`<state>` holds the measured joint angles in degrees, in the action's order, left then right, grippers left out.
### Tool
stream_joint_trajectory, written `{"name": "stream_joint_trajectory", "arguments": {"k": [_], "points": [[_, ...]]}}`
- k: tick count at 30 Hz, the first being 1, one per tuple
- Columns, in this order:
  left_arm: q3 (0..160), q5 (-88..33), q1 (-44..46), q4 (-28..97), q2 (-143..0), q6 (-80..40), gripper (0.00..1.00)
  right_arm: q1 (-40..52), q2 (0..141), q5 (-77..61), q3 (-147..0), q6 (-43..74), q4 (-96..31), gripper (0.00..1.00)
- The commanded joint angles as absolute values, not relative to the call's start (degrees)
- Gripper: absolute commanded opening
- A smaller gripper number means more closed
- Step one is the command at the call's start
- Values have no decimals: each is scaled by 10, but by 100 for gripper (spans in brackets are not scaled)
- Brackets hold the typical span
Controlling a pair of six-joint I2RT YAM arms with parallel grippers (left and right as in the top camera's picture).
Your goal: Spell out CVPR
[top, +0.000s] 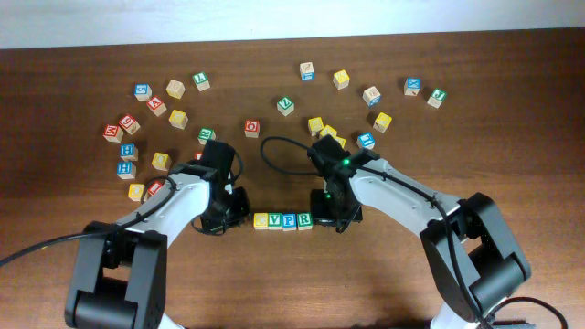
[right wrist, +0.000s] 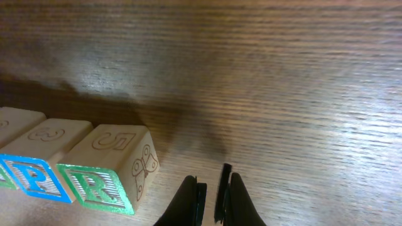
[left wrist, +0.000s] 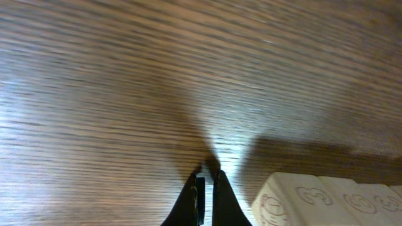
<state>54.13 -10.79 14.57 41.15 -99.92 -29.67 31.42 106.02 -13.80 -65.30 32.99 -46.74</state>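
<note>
1. Surface: The table [top: 55,183] is dark brown wood with a fine grain running across it. A pale strip [top: 274,18] borders the far edge. Soft glare and arm shadows fall on the wood in both wrist views.
2. Left scatter: Loose letter cubes [top: 155,105] with red, blue, yellow and green faces lie spread over the far left of the table, well apart from the finished row.
3. Left claw: The left gripper [top: 239,212] sits low over the table, just beside the left end of the row. Its jaws are closed and hold nothing. In the left wrist view the fingers [left wrist: 191,204] meet over bare wood, with the row's pale side faces at lower right.
4. Task items: The C cube [top: 261,221], V cube [top: 276,221], P cube [top: 290,221] and R cube [top: 304,220] stand touching in one straight line near the table's centre, between the two claws.
5. Right claw: The right gripper [top: 334,217] sits just beside the R cube without touching it. Its jaws are drawn together to a thin slit and are empty. A black cable [top: 274,146] loops behind it.
6. Right scatter: More loose cubes [top: 375,96] lie across the far right.
</note>
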Motion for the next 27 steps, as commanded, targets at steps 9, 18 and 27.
{"name": "stream_joint_trajectory", "arguments": {"k": [9,18,27], "points": [[543,-129,169,408,-1007,-308,0,342,1055,-178,-639,334,-436,4],[543,-142,169,408,-1007,-308,0,342,1055,-191,-639,334,-424,4],[543,-153,169,411,-1007,-308,0,342,1055,-189,-639,328,-413,4]]}}
